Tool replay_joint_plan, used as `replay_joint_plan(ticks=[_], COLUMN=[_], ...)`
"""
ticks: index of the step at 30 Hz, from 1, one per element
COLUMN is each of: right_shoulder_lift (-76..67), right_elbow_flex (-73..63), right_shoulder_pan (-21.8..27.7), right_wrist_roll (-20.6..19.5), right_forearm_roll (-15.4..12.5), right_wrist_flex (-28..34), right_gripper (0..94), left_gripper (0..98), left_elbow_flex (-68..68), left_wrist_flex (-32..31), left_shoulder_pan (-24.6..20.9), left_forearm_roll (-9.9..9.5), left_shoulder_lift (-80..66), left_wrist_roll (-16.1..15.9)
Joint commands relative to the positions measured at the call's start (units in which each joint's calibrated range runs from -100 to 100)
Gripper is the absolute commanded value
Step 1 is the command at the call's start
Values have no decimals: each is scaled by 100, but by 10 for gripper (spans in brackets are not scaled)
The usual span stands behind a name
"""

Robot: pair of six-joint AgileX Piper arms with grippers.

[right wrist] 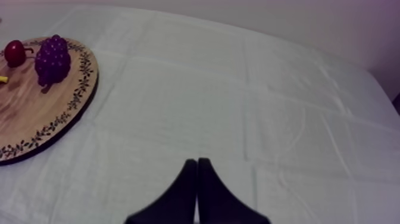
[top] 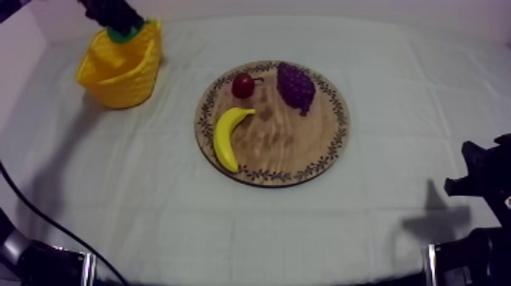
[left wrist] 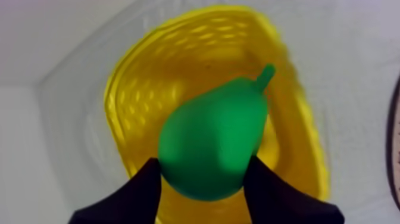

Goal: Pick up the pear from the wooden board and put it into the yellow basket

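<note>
The green pear [left wrist: 211, 143] hangs between my left gripper's [left wrist: 202, 173] two black fingers, which are shut on it right over the mouth of the yellow basket [left wrist: 178, 65]. From above, that gripper [top: 118, 27] sits over the basket [top: 122, 65] at the table's far left, with a bit of the green pear [top: 119, 34] showing under it. The round wooden board [top: 281, 144] lies mid-table. My right gripper [right wrist: 197, 164] is shut on nothing, its fingers together as a narrow wedge over bare cloth; its arm [top: 479, 179] rests low at the right.
On the board lie a banana [top: 226, 135], a small red fruit [top: 243, 84] and a bunch of grapes [top: 296, 87]. The right wrist view has the board's rim [right wrist: 71, 113], grapes [right wrist: 52, 58] and red fruit [right wrist: 15, 52] beside open cloth.
</note>
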Motion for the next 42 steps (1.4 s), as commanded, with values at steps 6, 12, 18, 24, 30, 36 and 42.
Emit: replay_joint_plan(ticks=[6, 12, 18, 24, 30, 36, 42], right_shoulder_lift=[1, 1, 1, 1, 1, 1, 1], right_elbow_flex=[3, 3, 3, 3, 3, 3, 3], right_shoulder_pan=[0, 0, 0, 0, 0, 0, 0], right_wrist_roll=[1, 1, 1, 1, 1, 1, 1], right_forearm_roll=[-1, -1, -1, -1, -1, -1, -1], right_wrist_flex=[3, 3, 3, 3, 3, 3, 3], right_gripper=[3, 3, 3, 3, 3, 3, 3], left_gripper=[487, 489, 499, 298, 36, 4, 1], left_elbow_flex=[182, 216, 545, 1270, 2949, 4776, 6626], left_wrist_flex=[-645, -963, -1341, -1734, -2859, -3785, -4447], left_shoulder_pan=[-302, -410, -448, -403, -290, -161, -170], left_forearm_roll=[146, 276, 386, 427, 509, 527, 643], left_shoulder_lift=[523, 878, 747, -247, -2177, -4423, -6775], left_wrist_roll=[19, 56, 100, 429, 628, 840, 893])
